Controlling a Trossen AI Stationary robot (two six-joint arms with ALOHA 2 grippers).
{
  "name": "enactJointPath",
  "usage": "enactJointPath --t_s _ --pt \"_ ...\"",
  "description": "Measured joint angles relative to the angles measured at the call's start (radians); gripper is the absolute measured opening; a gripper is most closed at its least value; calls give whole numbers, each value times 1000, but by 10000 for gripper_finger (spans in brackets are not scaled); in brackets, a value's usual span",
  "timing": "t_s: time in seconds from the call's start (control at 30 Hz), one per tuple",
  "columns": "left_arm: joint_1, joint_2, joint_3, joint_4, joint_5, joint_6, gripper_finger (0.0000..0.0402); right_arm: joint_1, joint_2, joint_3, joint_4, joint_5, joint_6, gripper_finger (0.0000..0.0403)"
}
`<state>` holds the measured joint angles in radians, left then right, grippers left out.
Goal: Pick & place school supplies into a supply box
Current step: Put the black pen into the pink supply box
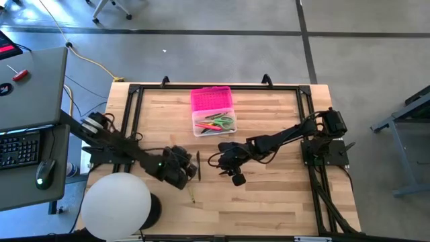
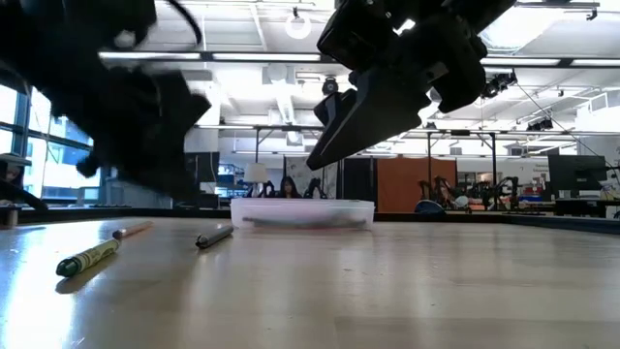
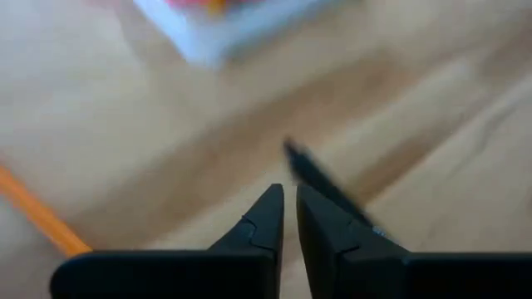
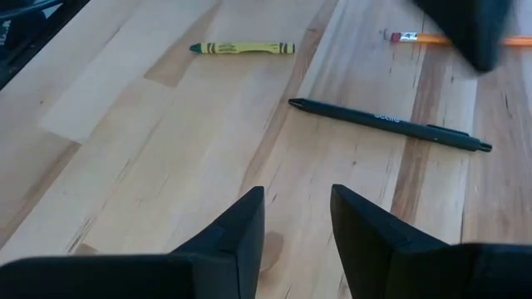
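The supply box [image 1: 212, 111] stands at the table's far middle, its pink lid [image 1: 211, 99] open and several supplies in its clear base [image 1: 213, 124]. It also shows in the low view [image 2: 302, 211]. A black pen [image 1: 198, 165] lies on the table between my grippers. My left gripper [image 1: 190, 173] hovers just left of the pen [image 3: 320, 183], its fingers close together [image 3: 288, 212] and holding nothing. My right gripper [image 1: 218, 161] is open and empty [image 4: 298, 218], above the table to the right of the pen [image 4: 386, 124]. A yellow-green crayon [image 4: 241, 48] and an orange pencil [image 4: 420, 37] lie flat nearby.
In the low view the crayon [image 2: 87, 257], pencil [image 2: 131, 231] and pen [image 2: 215, 236] lie in a row left of the box. A white round lamp [image 1: 115, 205] stands at the table's near left corner. A desk with a keyboard [image 1: 20, 148] is off the left edge.
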<state>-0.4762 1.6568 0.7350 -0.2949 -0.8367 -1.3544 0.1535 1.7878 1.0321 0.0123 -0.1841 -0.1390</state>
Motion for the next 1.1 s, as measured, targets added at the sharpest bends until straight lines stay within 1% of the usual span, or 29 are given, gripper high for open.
enactJointPath --t_s 0.07,0.17,0.23,0.3,0.4,0.47,0.57,0.6,0.67,0.73,0.77,0.9,0.93,1.0,1.1 --pt "-16 -28 46 -98 -44 -34 58 0 0 0 0 0 0 119" --pt "-37 -37 119 -296 -6 -96 50 0 0 0 0 2 0 119" --pt "-57 -37 161 -384 2 -117 49 0 0 0 13 14 5 119" --pt "-68 -36 177 -417 -6 -123 53 1 0 0 53 26 21 119" --pt "-69 -33 170 -422 1 -122 70 6 0 0 115 43 48 119" --pt "-68 -33 170 -425 20 -120 86 17 0 0 143 59 -8 119" --pt "-68 -33 169 -451 18 -117 110 35 1 0 179 55 -144 119" --pt "-68 -34 169 -453 6 -118 117 41 3 0 199 43 -174 119" --pt "-68 -44 169 -465 -34 -119 129 49 23 1 264 -19 -207 119" --pt "-68 -54 176 -462 -79 -120 137 58 64 1 337 -90 -242 119" --pt "-68 -55 183 -464 -97 -118 138 63 87 1 381 -102 -273 119" --pt "-67 -69 224 -544 -130 -117 137 61 175 1 510 -45 -379 119" --pt "-67 -71 235 -585 -139 -121 135 47 191 4 526 -53 -389 119" --pt "-67 -73 259 -674 -153 -137 130 11 229 38 533 -111 -375 119" --pt "-67 -73 300 -773 -177 -178 124 -41 297 131 464 -249 -327 119"
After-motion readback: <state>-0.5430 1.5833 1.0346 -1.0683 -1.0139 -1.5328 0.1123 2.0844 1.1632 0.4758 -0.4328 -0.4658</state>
